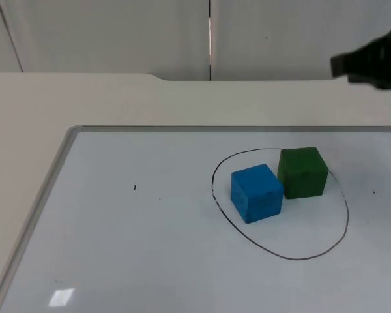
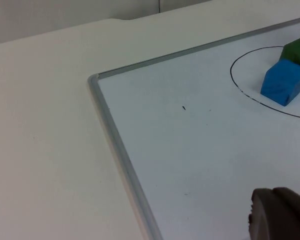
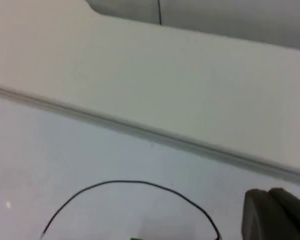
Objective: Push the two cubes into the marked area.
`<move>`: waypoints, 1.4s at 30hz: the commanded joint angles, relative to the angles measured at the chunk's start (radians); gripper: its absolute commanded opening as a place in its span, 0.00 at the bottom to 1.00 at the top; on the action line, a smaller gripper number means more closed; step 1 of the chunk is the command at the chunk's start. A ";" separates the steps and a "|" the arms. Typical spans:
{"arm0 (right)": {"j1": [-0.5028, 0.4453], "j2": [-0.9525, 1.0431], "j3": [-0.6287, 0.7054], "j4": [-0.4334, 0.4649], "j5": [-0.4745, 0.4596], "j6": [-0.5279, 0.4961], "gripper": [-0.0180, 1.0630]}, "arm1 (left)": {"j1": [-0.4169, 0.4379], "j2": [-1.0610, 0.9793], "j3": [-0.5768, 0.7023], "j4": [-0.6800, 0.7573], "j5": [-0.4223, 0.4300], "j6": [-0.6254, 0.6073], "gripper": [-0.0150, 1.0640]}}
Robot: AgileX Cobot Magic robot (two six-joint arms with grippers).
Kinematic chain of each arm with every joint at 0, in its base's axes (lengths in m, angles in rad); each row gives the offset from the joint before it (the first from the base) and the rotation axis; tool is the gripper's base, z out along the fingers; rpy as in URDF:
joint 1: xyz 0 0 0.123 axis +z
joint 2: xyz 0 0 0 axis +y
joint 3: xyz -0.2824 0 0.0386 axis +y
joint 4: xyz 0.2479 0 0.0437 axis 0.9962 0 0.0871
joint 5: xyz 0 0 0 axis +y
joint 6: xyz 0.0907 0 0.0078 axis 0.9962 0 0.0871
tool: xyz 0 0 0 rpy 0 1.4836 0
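Blue cube [image 1: 256, 192] and green cube [image 1: 303, 172] are sitting touching inside the drawn ring [image 1: 339, 242]. Right gripper [image 1: 371, 62] is hanging at two o'clock, cut off; fingers of both grippers are shut.

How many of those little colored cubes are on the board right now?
2. The blue cube sits inside the drawn oval, near its left side. The green cube is right beside it, farther back and to the right, at the oval's upper edge. None seem hidden.
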 commanded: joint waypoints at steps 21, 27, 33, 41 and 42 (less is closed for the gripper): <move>-0.004 -0.726 -0.005 -0.005 0.325 -0.072 0.02 | 0.002 -0.004 0.005 0.004 0.004 -0.001 0.01; -0.004 -0.824 -0.005 -0.005 0.460 -0.074 0.02 | 0.002 -0.004 0.005 0.004 0.004 -0.001 0.01; -0.004 -0.872 0.013 -0.005 0.574 -0.098 0.02 | 0.002 -0.004 0.005 0.004 0.004 -0.001 0.01; -0.004 -0.975 0.140 -0.005 0.574 -0.098 0.02 | 0.002 -0.004 0.005 0.004 0.004 -0.001 0.01; -0.004 -0.997 0.160 -0.005 0.572 -0.098 0.02 | 0.002 -0.004 0.005 0.004 0.004 -0.001 0.01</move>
